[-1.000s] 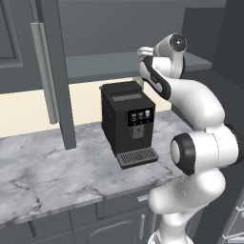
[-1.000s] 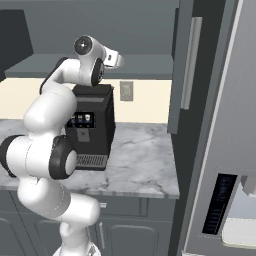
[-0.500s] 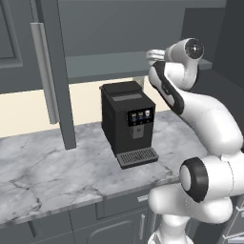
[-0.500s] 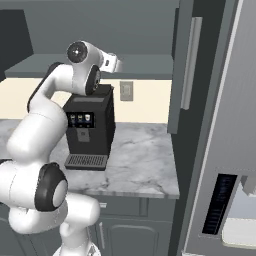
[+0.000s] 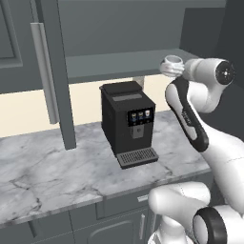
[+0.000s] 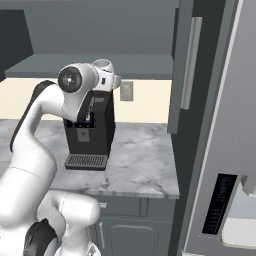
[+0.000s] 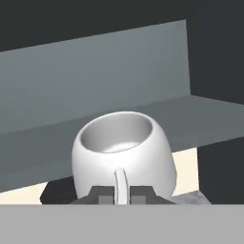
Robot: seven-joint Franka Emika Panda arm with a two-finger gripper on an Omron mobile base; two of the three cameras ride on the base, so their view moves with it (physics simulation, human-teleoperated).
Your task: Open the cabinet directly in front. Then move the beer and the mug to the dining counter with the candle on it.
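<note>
The two-finger gripper [image 7: 122,194] is pinched tight on the thin curved handle of a round white ceramic mug [image 7: 125,152], its two dark finger tips [image 7: 102,194] pressing the handle from either side. The mug stays upright, its open mouth facing up, and it hangs in the air just off the front edge of the grey shelf [image 7: 143,121] inside the dark grey wall cabinet [image 5: 119,28]. In the left base view the mug [image 5: 171,65] sits at the end of the white arm, level with the shelf edge [image 5: 119,64] and up and to the right of the tall black coffee machine [image 5: 127,121]. In the right base view the mug [image 6: 103,65] peeks over the arm's round white joint, in front of the shelf [image 6: 90,65]. The cabinet doors stand open: one door with a long vertical silver bar handle [image 5: 44,71] is swung out at the left, the other [image 6: 190,62] at the right. The coffee machine stands on the grey-veined white marble worktop [image 5: 52,167], against the cream wall.
</note>
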